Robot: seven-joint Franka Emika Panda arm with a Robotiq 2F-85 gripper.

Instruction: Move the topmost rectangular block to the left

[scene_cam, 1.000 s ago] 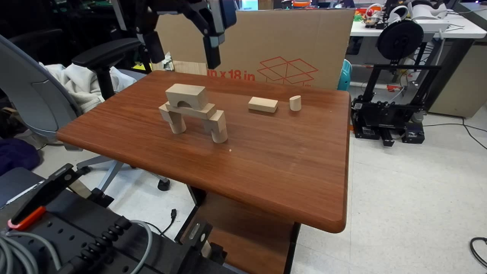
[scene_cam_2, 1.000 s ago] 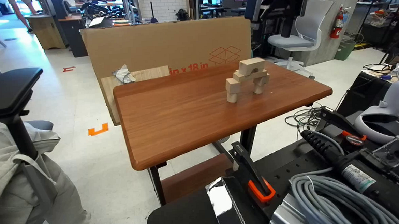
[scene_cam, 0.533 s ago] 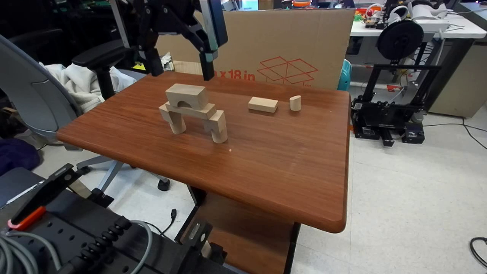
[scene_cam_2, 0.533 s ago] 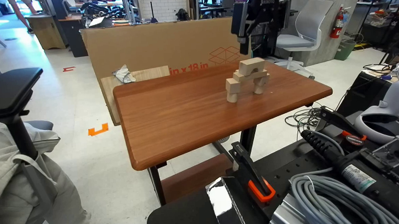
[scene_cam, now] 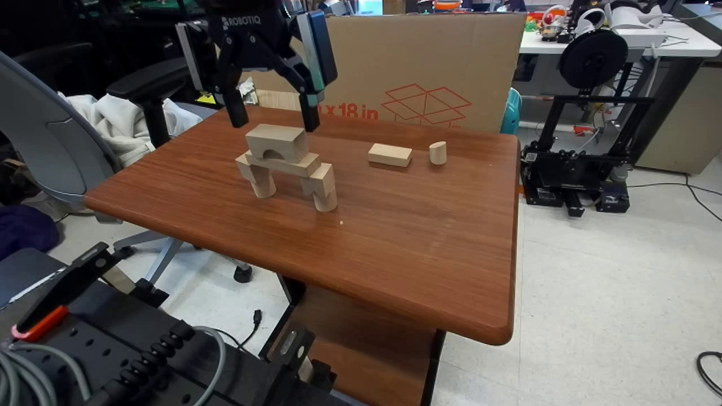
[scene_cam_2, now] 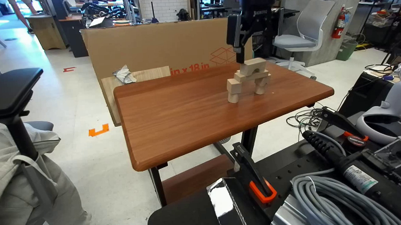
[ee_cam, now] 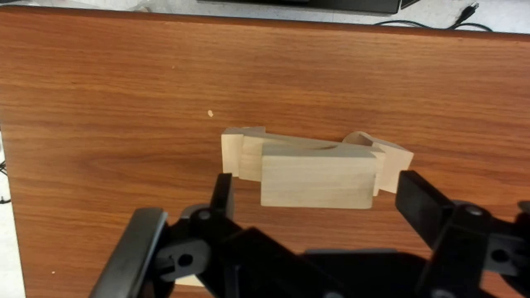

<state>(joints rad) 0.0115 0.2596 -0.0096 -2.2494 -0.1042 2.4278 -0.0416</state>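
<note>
Hand (scene_cam: 274, 119) is spread, unloaded, above the arch-cut wooden block (scene_cam: 277, 141), inboard of every bench (scene_cam: 428, 248) edge; closing too low may catch the plank (scene_cam: 284, 166), toppling the stack (scene_cam_2: 250, 78).

My claw (scene_cam: 276, 124) left me gaps either side of the arched block (ee_cam: 316, 182); a cardboard panel (scene_cam: 366, 56) stood behind the table (scene_cam: 417, 242).

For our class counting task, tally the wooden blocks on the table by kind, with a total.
Arch block: 1
Flat plank: 1
Small blocks under plank: 2
Supporting cylinders: 2
Loose rectangular block: 1
Slant-topped cylinder: 1
Total: 8
</note>
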